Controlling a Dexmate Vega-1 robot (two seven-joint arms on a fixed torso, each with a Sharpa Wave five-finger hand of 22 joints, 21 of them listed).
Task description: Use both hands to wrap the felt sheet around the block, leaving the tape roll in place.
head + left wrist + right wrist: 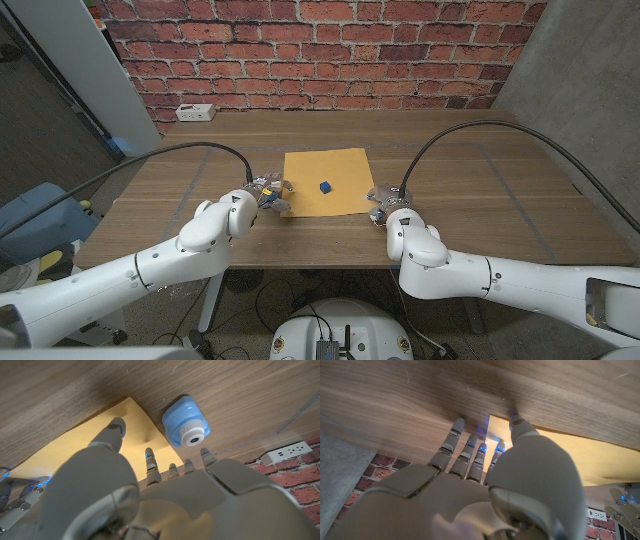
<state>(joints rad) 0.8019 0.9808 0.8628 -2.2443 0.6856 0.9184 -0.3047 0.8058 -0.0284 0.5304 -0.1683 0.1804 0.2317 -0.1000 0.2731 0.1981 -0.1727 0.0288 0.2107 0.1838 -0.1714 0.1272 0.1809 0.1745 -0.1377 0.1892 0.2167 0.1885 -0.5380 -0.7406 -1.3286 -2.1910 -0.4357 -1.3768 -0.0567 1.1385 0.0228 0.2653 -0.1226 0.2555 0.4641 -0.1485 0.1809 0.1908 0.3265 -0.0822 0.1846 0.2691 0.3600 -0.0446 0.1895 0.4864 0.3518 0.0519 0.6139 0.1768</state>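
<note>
While the felt (325, 182) lies flat mid-table (480, 190), the block (325, 186) sits on it, uncovered. Left hand (267, 193) is at the felt's left edge, fingers spread, one fingertip (117, 424) on the felt, holding nothing. Tape roll (185, 421) sits just beside that edge, by the left hand. Right hand (385, 201) is at the felt's right edge, fingers apart, empty, tips (458, 423) toward the wood.

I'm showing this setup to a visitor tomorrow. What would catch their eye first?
The orange felt sheet in the middle of the wooden table, with a small blue block sitting on it. Next, the left hand and right hand at the sheet's two sides, and the blue tape roll beside the sheet's corner.
</note>
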